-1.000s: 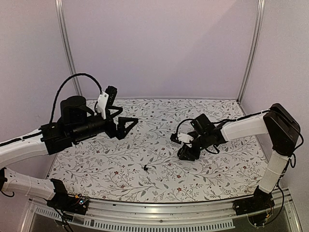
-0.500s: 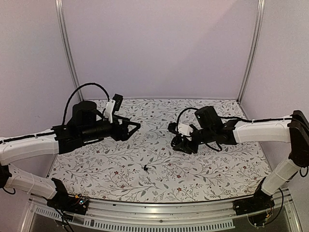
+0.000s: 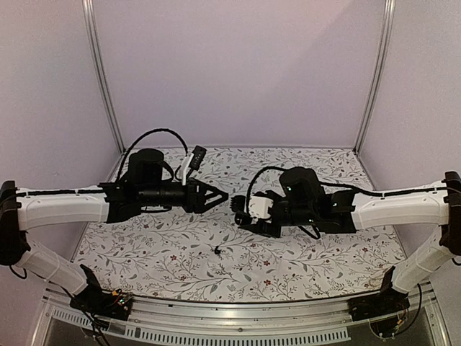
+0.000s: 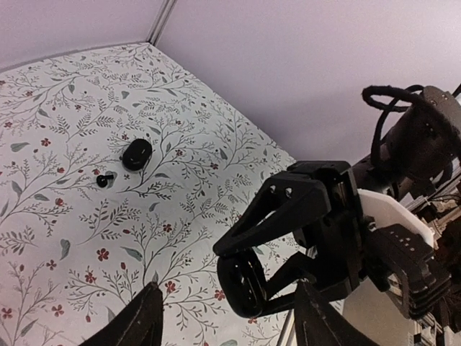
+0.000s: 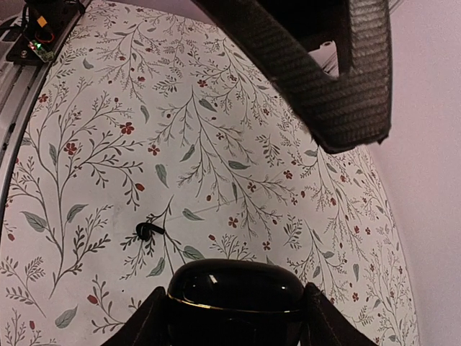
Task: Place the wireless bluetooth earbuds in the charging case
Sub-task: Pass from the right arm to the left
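We see the left gripper reaching in from the left, jaws apart, nothing between its fingers. Its tips point at the right gripper and stop just short of it. Past those fingers, well off on the floral cloth, we spot a black pebble-shaped thing with a tiny earbud just beside it, not touching. A second earbud lies loose on the cloth below the two meeting tips, on the side toward the bases, touching neither hand. The right gripper is clamped on the charging case, held above the cloth and facing the left tips.
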You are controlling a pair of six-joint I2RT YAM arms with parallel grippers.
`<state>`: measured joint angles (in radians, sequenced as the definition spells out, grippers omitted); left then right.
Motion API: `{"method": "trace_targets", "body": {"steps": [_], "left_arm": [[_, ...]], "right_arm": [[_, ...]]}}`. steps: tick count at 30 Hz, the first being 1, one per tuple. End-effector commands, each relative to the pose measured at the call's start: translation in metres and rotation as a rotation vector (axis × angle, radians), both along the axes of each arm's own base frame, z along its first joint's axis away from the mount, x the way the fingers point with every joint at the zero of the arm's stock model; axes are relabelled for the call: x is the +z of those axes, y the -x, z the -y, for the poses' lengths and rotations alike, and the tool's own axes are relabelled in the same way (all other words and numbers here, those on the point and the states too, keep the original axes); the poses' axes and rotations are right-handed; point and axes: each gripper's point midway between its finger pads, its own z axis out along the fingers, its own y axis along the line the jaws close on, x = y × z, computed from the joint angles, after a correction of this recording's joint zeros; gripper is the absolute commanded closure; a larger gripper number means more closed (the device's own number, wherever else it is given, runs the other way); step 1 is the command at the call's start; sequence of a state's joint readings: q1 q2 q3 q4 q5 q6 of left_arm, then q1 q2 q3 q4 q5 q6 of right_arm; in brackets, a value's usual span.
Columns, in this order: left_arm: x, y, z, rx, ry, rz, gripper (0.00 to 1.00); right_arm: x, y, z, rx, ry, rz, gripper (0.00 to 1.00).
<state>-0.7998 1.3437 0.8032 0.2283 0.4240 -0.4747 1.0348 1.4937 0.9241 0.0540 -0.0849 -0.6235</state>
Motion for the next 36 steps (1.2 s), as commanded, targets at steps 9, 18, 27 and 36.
{"method": "trace_targets", "body": {"steps": [9,18,27,36], "left_arm": [[0.002,0.015,0.033,-0.106,0.034,-0.032,0.44],[-0.005,0.021,0.048,-0.14,0.008,-0.04,0.52],[-0.008,0.022,0.055,-0.155,-0.007,-0.041,0.65],[0.0,0.021,0.053,-0.147,-0.003,-0.021,0.84]], "right_arm": [[0.047,-0.006,-0.004,-0.06,-0.079,0.151,0.46],[0.056,-0.006,-0.003,-0.074,-0.097,0.175,0.47],[0.058,-0.009,-0.002,-0.096,-0.099,0.191,0.47],[0.066,-0.013,0.004,-0.139,-0.12,0.218,0.36]]}}
